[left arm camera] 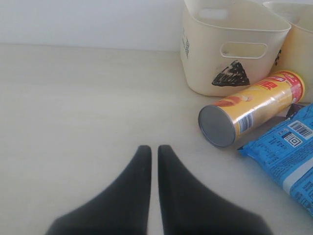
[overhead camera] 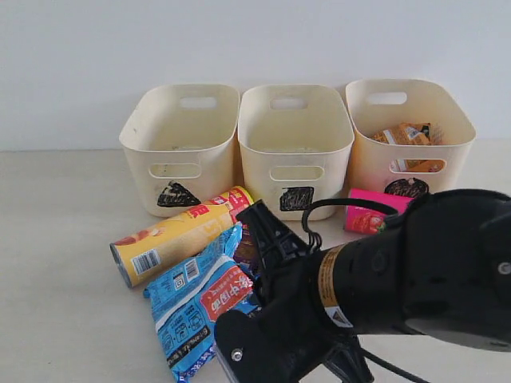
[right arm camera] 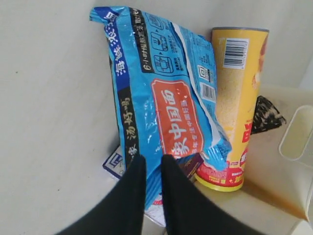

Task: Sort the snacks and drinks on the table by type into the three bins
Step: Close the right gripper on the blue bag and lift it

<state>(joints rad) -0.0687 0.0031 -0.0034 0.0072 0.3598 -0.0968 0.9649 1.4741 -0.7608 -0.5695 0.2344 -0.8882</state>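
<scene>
Blue crinkly plastic packet: lies flat on the pale beige worktop, stretching straight ahead of the right tool, with its near edge under the fingertips.
Right tool state: narrow, the fingers only a slit apart with blue film showing between them. I cannot tell whether they pinch the film.
Left tool: closed and empty over bare worktop.
Yellow cardboard chip tube with red label: ahead of the right tool, lying along one long side of the packet, touching it or just under it.
Dark purple carton: just beside one finger, its corner tucked under the packet.
White and blue carton: a corner peeps out by the other finger, also under the packet.
Step in hand: by my reading, taking up the packet.
Doing it well: widen the right tool before coming down. Catch only film at the near edge, not a carton corner. Grip firmly, since crinkly film slips and sags. Lift straight up until the film clears the tube and cartons, so nothing is dragged along.
Likely goal: the cream plastic bin marked with a circle, well apart from the right tool. It already holds an orange-brown bag.
</scene>
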